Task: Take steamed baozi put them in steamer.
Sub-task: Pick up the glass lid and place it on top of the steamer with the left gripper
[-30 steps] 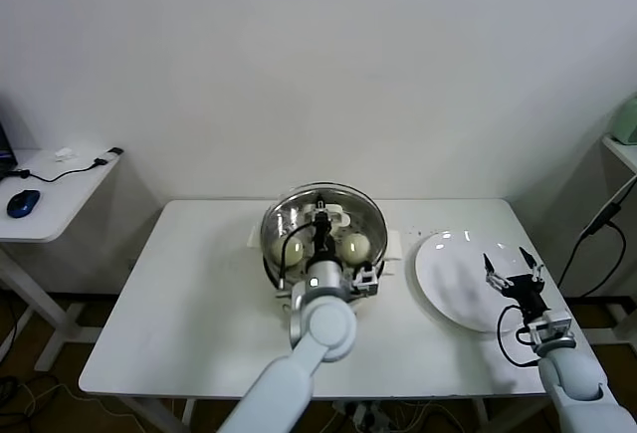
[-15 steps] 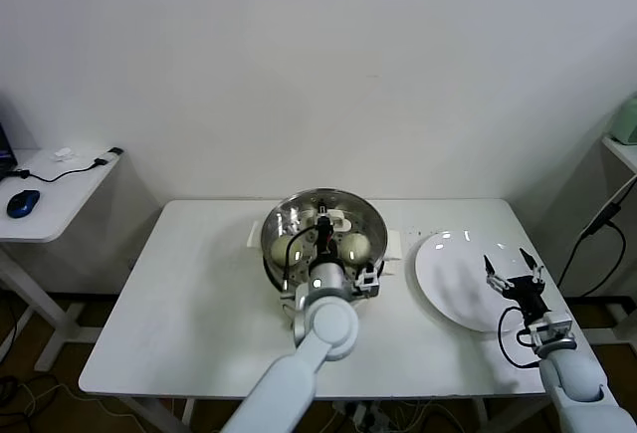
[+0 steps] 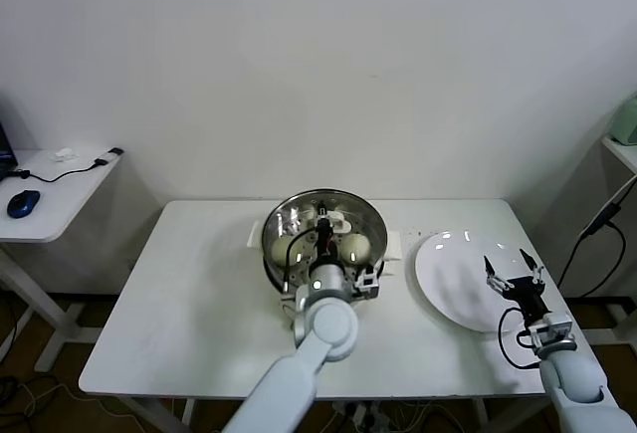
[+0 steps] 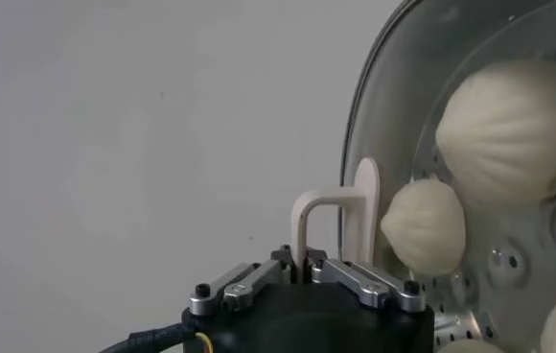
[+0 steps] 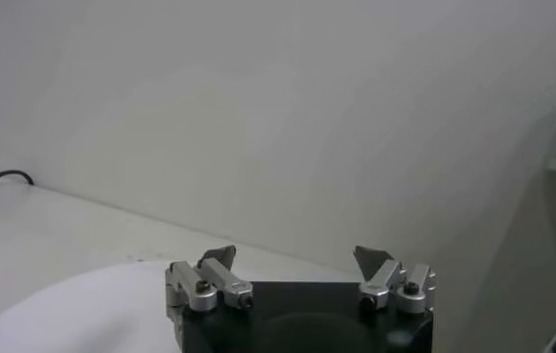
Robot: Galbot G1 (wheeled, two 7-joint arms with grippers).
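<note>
left end effector (image 3: 326, 226) shut on lid handle (image 4: 340, 223) over steamer (image 3: 282, 224).

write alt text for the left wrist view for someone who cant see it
The left gripper, shut on the white handle of a round glass lid, holds the lid over a round shiny stainless-steel steamer. Through the glass, pleated cream-white steamed baozi sit on the perforated tray, with a plain pale wall behind.
</note>
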